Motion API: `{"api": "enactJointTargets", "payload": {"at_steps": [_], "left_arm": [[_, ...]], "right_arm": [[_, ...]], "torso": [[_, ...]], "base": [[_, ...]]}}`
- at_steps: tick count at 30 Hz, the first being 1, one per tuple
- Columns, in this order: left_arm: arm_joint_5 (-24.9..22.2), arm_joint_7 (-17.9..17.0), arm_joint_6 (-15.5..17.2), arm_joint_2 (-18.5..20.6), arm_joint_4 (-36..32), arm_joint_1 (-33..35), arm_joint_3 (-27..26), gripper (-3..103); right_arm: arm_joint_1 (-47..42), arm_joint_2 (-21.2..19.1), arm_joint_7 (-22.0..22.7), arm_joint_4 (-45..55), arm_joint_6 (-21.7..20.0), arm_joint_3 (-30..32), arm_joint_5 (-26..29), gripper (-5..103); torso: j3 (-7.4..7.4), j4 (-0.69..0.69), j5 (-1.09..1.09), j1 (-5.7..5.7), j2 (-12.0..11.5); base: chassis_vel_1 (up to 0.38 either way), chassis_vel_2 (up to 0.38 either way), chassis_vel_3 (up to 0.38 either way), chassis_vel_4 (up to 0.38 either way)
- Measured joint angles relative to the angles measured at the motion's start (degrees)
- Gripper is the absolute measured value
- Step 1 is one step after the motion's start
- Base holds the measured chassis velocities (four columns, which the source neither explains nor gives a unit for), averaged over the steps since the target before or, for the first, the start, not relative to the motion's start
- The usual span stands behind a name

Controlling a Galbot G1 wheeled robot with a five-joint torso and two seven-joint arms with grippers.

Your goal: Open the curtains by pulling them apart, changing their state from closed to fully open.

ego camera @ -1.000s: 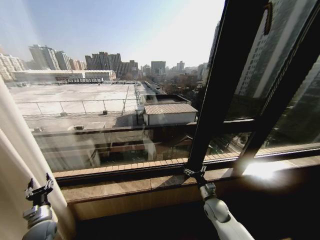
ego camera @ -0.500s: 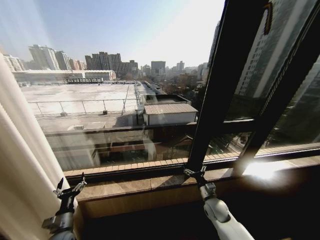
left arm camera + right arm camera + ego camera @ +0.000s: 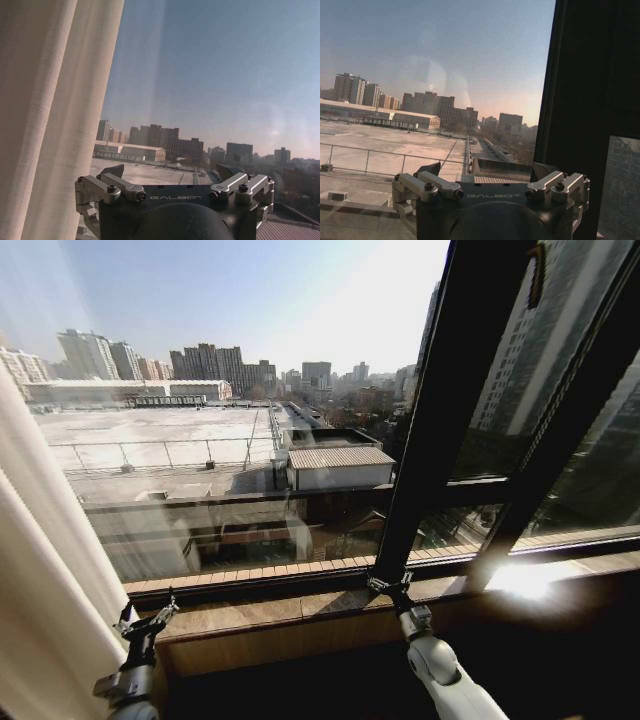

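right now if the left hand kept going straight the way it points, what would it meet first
Most likely the window glass. The left hand points at the pane above the sill, with the sheer curtain just beside it, apparently out of line. Depth to the glass is unclear.

— Where does everything sit, taking the window frame post (image 3: 440, 410) as the marker?

— The curtain (image 3: 45, 580) hangs far to its left, at the glass's edge. The left gripper (image 3: 146, 616) is just beside the curtain, above the sill (image 3: 260, 615). The right gripper (image 3: 390, 585) is at the post's foot, over the sill.
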Motion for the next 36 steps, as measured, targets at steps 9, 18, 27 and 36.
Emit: {"api": "enactJointTargets", "payload": {"at_steps": [9,18,27,36], "left_arm": [[0.04,-0.05,0.05,0.08,0.09,-0.05,-0.04,100],[0.04,-0.07,0.08,0.12,0.13,-0.08,-0.08,100],[0.03,-0.07,0.08,0.13,0.17,-0.08,-0.09,100],[0.04,-0.07,0.09,0.14,0.18,-0.09,-0.09,100]], "right_arm": [[0.00,0.00,0.00,0.00,0.00,0.00,0.00,100],[0.00,0.00,0.00,0.00,0.00,0.00,0.00,100],[0.00,0.00,0.00,0.00,0.00,0.00,0.00,100],[0.00,0.00,0.00,0.00,0.00,0.00,0.00,100]], "torso": [[0.00,0.01,0.00,0.00,0.00],[0.00,0.01,0.00,0.00,0.00],[0.00,0.01,-0.02,0.01,0.00],[0.00,0.00,0.01,0.01,-0.01]], "base": [[0.000,0.000,0.000,0.000],[-0.097,-0.089,0.108,0.096],[-0.239,-0.249,0.243,0.259],[-0.327,-0.344,0.326,0.349]]}}
